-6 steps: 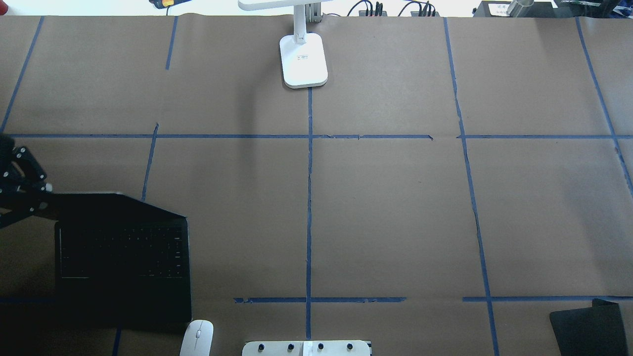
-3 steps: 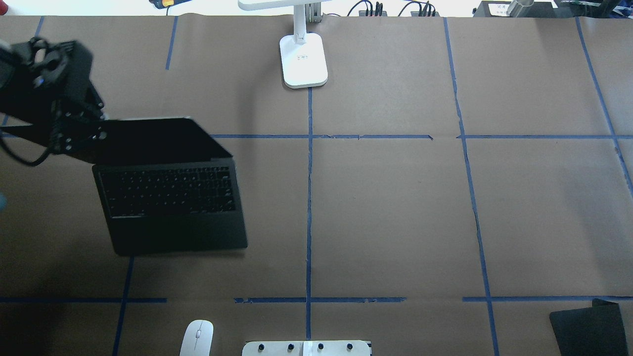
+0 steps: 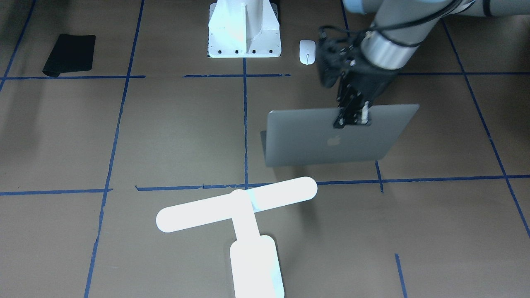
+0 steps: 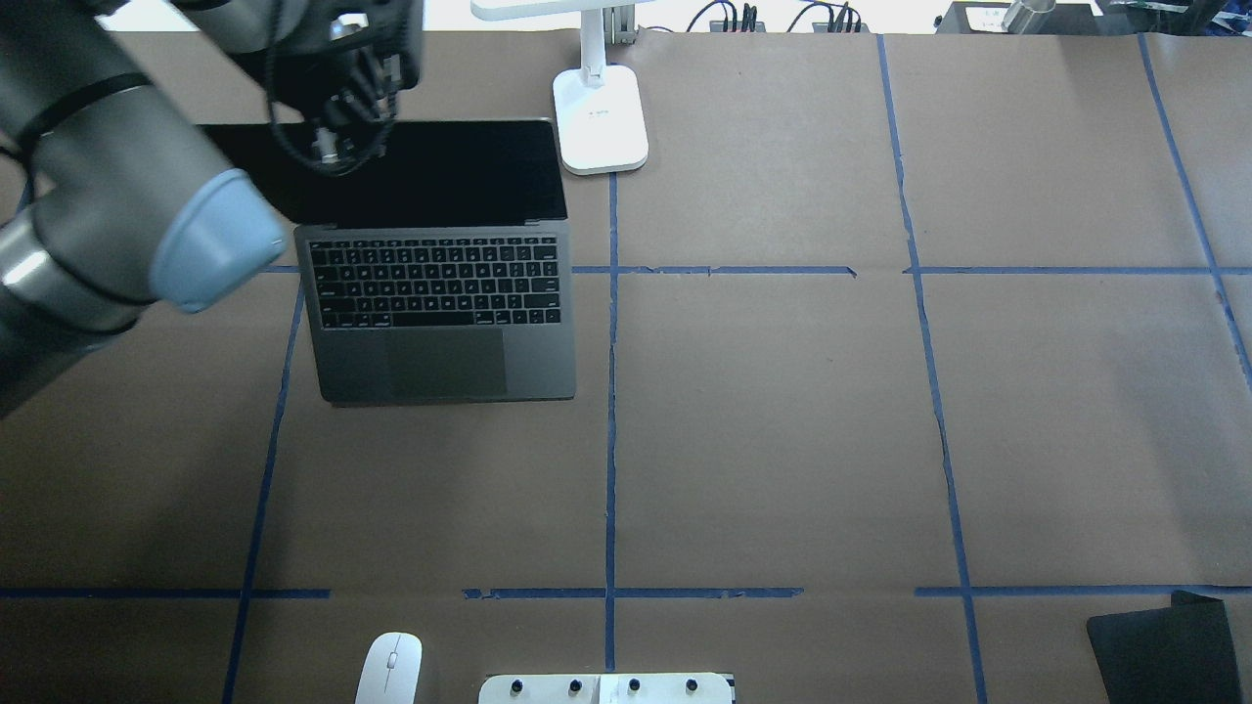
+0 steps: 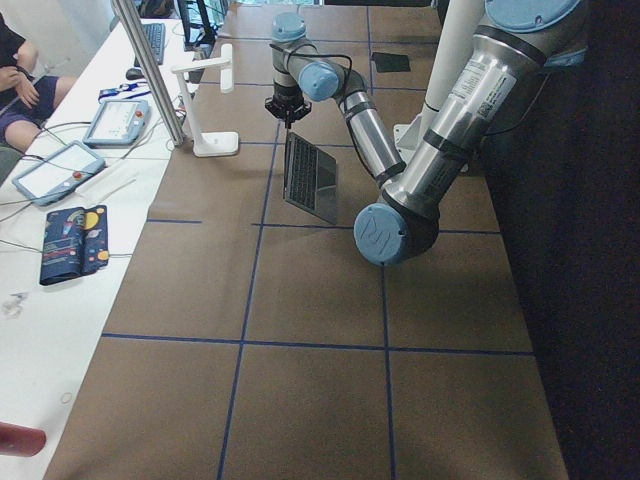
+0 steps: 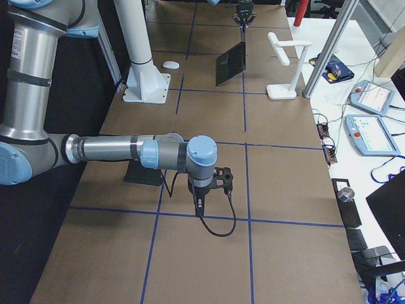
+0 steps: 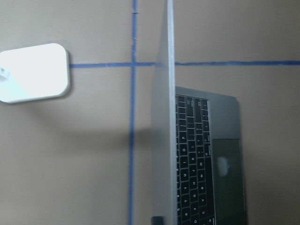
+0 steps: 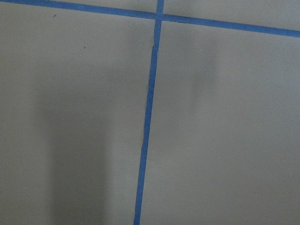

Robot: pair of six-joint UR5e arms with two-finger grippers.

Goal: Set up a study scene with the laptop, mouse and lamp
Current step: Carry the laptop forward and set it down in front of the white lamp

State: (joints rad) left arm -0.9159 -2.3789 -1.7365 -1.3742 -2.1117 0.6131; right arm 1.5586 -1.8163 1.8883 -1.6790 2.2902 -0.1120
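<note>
The grey laptop (image 4: 440,328) hangs open left of the table's middle line, its keys facing the robot. Its lid with the apple logo (image 3: 335,138) faces the front-facing camera. My left gripper (image 3: 352,118) is shut on the lid's top edge, also seen from overhead (image 4: 335,154). I cannot tell whether the base touches the paper. The glowing white lamp (image 3: 238,205) stands at the far edge, its base (image 4: 600,122) just right of the laptop's screen. The white mouse (image 4: 389,668) lies at the near edge by the pedestal. My right gripper (image 6: 198,204) points down over bare paper; it is open.
A black soft pad (image 4: 1164,650) lies at the near right corner. The white bolted pedestal (image 3: 244,29) stands at the robot's side. Blue tape lines cross the brown paper. A side table with tablets (image 5: 60,170) and a seated person lie beyond the far edge.
My left arm has carried the open laptop from the near left corner away from the robot and to the right, turning it square; my gripper still holds it near the lamp's base.
</note>
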